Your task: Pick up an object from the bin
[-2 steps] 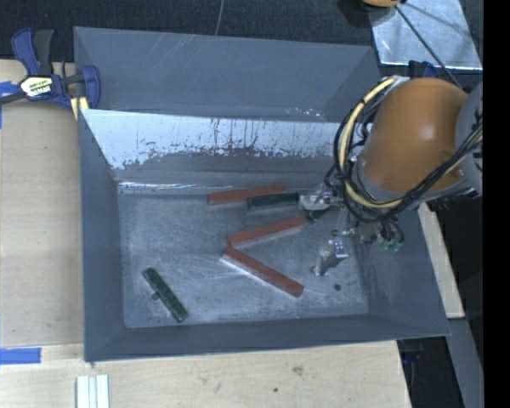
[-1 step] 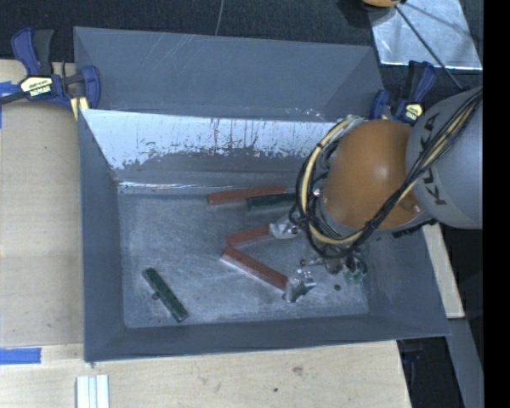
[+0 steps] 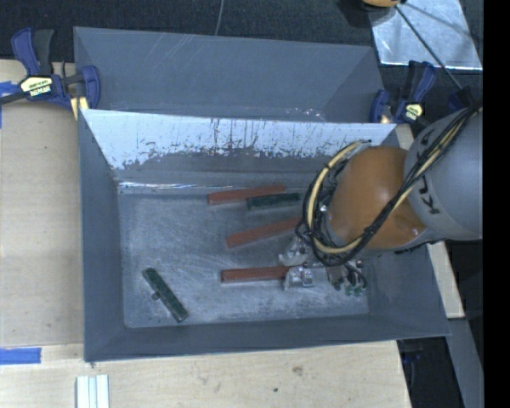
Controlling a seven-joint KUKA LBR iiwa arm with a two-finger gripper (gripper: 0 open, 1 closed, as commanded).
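A grey metal bin [image 3: 102, 228] with a scuffed floor holds three flat reddish-brown strips: an upper strip [image 3: 245, 196], a middle strip [image 3: 259, 233] and a lowest strip [image 3: 252, 274]. A dark green bar [image 3: 274, 200] lies beside the upper one, and a second dark green bar [image 3: 165, 295] lies apart at lower left. The gripper [image 3: 299, 272], under a rounded orange cover [image 3: 370, 206], sits at the lowest strip's right end; whether its fingers are open or closed cannot be told.

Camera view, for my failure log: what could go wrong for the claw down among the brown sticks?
1. The claw sits at the right end of the lowest brown stick, so an end grasp may tilt or slip.
2. That stick lies flat on the bin floor, which may leave little to grip.
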